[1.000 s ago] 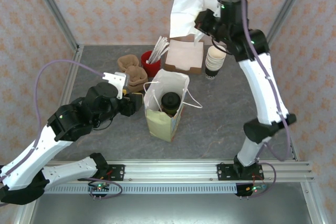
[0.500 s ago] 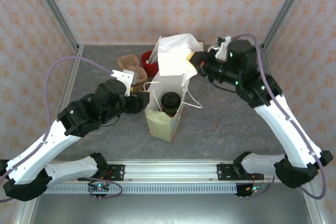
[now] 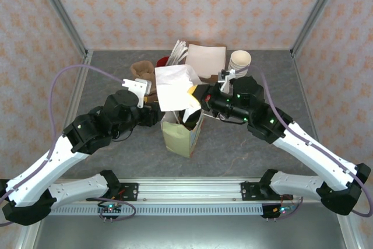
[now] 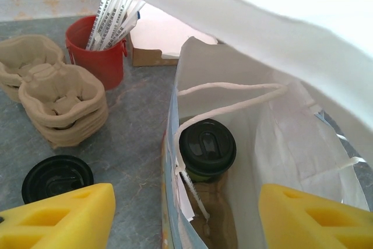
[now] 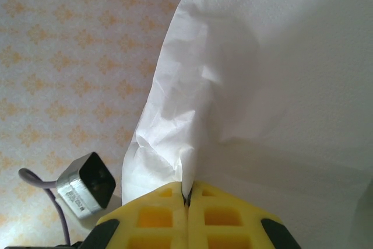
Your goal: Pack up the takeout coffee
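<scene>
1. At the near edge of the grey table the two arms reach in toward the middle, one from each side
2. The left gripper sits just left of the paper bag, level with its mouth. Its yellow fingers stand wide apart and clamp nothing, and the bag's left wall runs up between them
3. The bag stands upright in the middle of the table, mouth open, with white string handles
4. The takeout coffee stands upright inside the bag against its left wall, black lid on top. The raised marks on the lid cannot be read
5. The right gripper is above the bag's far right rim, its fingers pressed together on the edge of a white napkin. The napkin spreads out over the bag's mouth and hides part of it in the top view
6. Left of the bag a loose black lid lies flat on the table, near the left finger
7. Farther back on the left is a stack of brown pulp cup carriers
8. Just right of them a red cup holds paper-wrapped straws. The print on the wrappers is too small to read
9. At the far side sits a cardboard box of napkins, with a stack of white paper cups to its right
</scene>
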You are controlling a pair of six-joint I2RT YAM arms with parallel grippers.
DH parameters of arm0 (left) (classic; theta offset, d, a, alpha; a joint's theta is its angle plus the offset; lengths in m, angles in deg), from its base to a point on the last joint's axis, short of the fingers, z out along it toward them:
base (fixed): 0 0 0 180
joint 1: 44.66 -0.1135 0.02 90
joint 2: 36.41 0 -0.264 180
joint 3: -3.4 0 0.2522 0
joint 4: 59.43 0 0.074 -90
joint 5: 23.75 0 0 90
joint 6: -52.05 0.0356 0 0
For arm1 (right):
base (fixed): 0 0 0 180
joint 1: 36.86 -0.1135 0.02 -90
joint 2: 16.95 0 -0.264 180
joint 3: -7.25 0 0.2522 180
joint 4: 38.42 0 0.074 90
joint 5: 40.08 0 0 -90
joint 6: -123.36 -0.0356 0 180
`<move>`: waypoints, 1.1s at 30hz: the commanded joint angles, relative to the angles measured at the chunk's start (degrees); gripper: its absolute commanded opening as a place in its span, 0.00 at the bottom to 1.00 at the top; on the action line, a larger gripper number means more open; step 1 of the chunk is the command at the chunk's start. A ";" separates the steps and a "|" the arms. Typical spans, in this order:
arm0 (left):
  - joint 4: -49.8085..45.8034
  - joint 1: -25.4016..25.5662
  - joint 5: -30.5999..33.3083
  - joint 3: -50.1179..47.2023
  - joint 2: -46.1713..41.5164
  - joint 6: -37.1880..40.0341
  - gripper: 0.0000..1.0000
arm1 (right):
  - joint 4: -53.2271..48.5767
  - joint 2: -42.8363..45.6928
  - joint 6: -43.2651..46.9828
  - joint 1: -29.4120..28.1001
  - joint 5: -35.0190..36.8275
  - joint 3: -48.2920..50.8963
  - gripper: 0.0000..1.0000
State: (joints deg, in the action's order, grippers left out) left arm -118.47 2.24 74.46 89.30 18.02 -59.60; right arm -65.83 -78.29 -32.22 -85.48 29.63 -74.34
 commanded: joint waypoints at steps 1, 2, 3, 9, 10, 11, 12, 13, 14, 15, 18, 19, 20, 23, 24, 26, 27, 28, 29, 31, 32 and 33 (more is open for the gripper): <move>1.60 0.13 2.15 -0.52 -0.48 -1.25 0.67 | 2.64 0.66 -0.25 -0.16 3.73 1.48 0.00; 1.60 0.16 2.23 -0.51 -0.47 -1.29 0.67 | 1.96 0.41 0.20 -0.16 4.09 1.81 0.00; 1.51 0.16 2.25 -0.40 -0.36 -1.24 0.67 | 1.28 0.08 1.11 -0.16 4.00 1.92 0.00; 1.42 0.13 2.24 0.21 0.79 -0.98 0.67 | -6.89 -3.26 6.06 -0.15 5.40 0.52 0.00; 1.35 0.13 2.25 0.37 1.08 -0.86 0.67 | -7.22 -3.58 6.15 -0.16 5.87 0.80 0.00; 1.29 0.13 2.19 0.59 1.36 -0.78 0.67 | -7.90 -3.97 6.17 -0.16 6.50 1.05 0.00; 1.24 0.20 2.22 0.78 1.62 -0.71 0.67 | -8.58 -4.37 6.53 -0.16 7.02 0.92 0.00; 1.11 0.13 2.25 0.94 1.87 -0.64 0.67 | -9.46 -4.86 6.94 -0.16 7.53 0.63 0.00; 1.09 0.13 2.20 1.13 2.06 -0.58 0.67 | -10.78 -5.44 7.33 -0.16 8.05 0.06 0.00; 1.07 0.15 2.22 1.24 2.23 -0.50 0.67 | -12.18 -6.08 8.05 -0.16 8.53 -0.73 0.00; 0.92 0.13 2.32 1.52 2.34 -0.27 0.67 | -17.17 -8.65 10.11 -0.15 10.03 -3.39 0.00; 0.89 0.14 2.34 1.51 2.34 -0.31 0.67 | -18.64 -9.36 10.67 -0.16 10.41 -4.34 0.00; 0.81 0.18 2.40 1.51 2.36 -0.32 0.67 | -20.63 -10.25 11.00 -0.16 10.36 -5.30 0.00; 0.71 0.16 2.67 1.21 2.04 -0.46 0.67 | -24.92 -12.26 12.18 -0.25 10.71 -8.15 0.00; 0.64 0.14 2.81 1.08 1.99 -0.65 0.67 | -26.08 -12.84 12.59 -0.25 11.01 -8.84 0.02; 0.64 0.13 2.74 0.90 1.90 -0.76 0.67 | -28.89 -13.63 13.47 -0.33 12.44 -10.36 0.05; 0.58 0.13 2.69 0.81 1.77 -0.75 0.67 | -30.13 -13.91 14.00 -0.33 13.09 -10.88 0.05; 0.50 0.13 2.77 0.88 1.74 -0.78 0.67 | -31.13 -14.05 14.36 -0.33 13.78 -11.34 0.06; 0.37 0.16 2.78 0.86 1.73 -0.81 0.67 | -32.07 -14.19 14.62 -0.31 14.43 -11.69 0.08; 0.36 0.13 2.87 0.68 1.51 -0.77 0.67 | -32.90 -14.32 15.33 -0.42 15.03 -12.04 0.11; 0.37 0.13 2.97 0.63 1.42 -0.78 0.67 | -33.41 -14.56 15.59 -0.42 15.09 -12.31 0.14; 0.36 0.15 3.01 0.55 1.38 -0.84 0.67 | -34.02 -14.90 15.96 -0.50 15.24 -12.64 0.17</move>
State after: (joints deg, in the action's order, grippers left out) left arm -118.34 2.24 75.73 89.32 20.52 -60.21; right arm -95.03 -92.34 -18.56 -85.48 41.71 -84.75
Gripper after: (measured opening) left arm 0.668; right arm 0.147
